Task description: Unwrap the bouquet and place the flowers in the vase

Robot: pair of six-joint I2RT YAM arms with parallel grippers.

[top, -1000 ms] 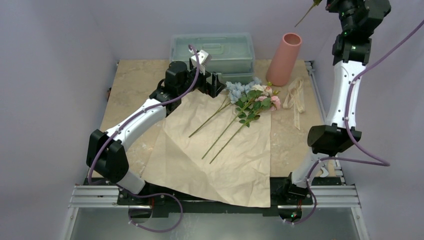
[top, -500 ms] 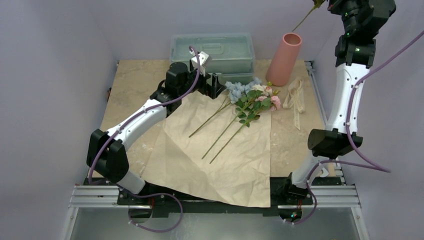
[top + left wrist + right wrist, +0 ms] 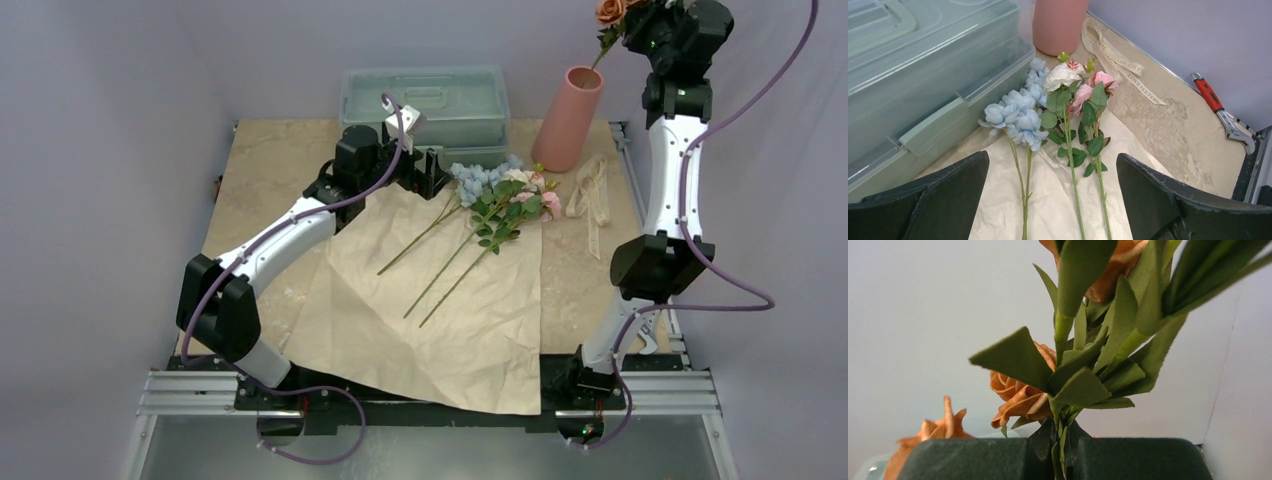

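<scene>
The bouquet lies unwrapped. Its tan kraft paper point(image 3: 440, 310) is spread flat, and pale blue flowers point(image 3: 475, 180) point(image 3: 1015, 115) and pink and cream flowers point(image 3: 530, 190) point(image 3: 1078, 87) rest on its far edge. My left gripper point(image 3: 425, 170) point(image 3: 1052, 157) hovers open just left of the blooms, with their green stems lying on the paper below it. The salmon-pink vase point(image 3: 570, 118) point(image 3: 1058, 27) stands upright at the back right. High above it, my right gripper point(image 3: 640, 28) point(image 3: 1060, 450) is shut on the stem of a rust-orange flower point(image 3: 610, 12) point(image 3: 1020, 395). That stem slants down to the vase mouth.
A grey-green lidded box point(image 3: 425, 100) point(image 3: 908, 75) sits at the back, close behind my left gripper. Beige ribbon point(image 3: 592, 190) point(image 3: 1118, 60) lies right of the flowers. A red-handled tool point(image 3: 1220, 112) rests near the table's right rail.
My right arm has swung left and lower with the orange flower, bringing its bloom into view and its stem end to the vase mouth. The left arm has barely shifted.
</scene>
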